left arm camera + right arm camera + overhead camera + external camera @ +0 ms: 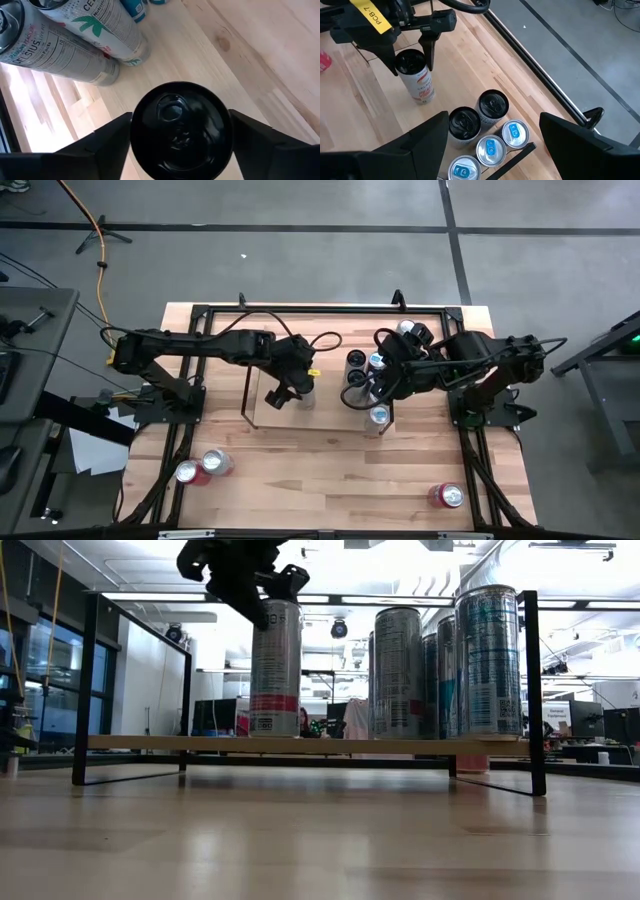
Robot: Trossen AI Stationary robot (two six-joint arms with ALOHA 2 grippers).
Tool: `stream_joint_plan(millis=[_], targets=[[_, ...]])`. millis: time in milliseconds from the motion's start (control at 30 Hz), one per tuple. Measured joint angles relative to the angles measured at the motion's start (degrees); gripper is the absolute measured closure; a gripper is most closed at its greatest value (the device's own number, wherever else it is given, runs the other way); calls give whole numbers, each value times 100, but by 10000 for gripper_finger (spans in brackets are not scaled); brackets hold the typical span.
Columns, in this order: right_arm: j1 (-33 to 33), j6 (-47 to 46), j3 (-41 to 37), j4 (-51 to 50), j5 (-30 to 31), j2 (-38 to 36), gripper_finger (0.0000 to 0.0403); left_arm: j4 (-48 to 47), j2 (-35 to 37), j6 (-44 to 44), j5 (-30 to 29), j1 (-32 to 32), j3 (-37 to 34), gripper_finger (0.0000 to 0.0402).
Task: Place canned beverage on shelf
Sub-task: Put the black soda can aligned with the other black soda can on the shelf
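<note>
I work the left gripper (412,52) from remote. The can (417,76) stands upright on the shelf (262,406), directly between the fingers, w/ its black lid just below the wrist. A group of other cans (487,137) stands on the same board, a bit apart toward the right arm's side.

Handling, my judgement: slim tall aluminium can, probably full so rather heavy for its width. Wall is smooth and slippery, dents if squeezed too hard. Tall + narrow base means it tips easy. Best hold is on the upper wall, under the rim, from both sides.

Left gripper state: fingers are spread around the top of the can, one on each side. In the left wrist view they look at the rim or very near; if they really pinch or just flank it, I cannot tell.

Right gripper (490,150) hovers over the group of cans, fingers spread wide, holding nothing.

More cans lie on the table (330,480), well apart from both grippers.
</note>
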State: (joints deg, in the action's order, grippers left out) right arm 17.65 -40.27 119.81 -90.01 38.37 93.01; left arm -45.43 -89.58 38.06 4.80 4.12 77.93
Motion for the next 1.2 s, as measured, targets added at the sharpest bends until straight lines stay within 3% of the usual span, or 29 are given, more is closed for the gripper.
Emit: stream_joint_plan(millis=[133,267,600,867,1200], targets=[[0,0,1,-1,0,0,105,41,3,-527,-98,-52,0,178],[0,12,2,-1,0,0,105,-87,22,-1525,-557,-162,79,217],[0,18,1,-1,2,0,105,-383,24,-4382,-1069,-459,511,203],[0,170,2,-1,4,0,105,-441,-186,-5032,-1808,-815,514,204],[0,308,1,-1,79,0,105,228,-577,-5449,-1834,-1138,595,204]])
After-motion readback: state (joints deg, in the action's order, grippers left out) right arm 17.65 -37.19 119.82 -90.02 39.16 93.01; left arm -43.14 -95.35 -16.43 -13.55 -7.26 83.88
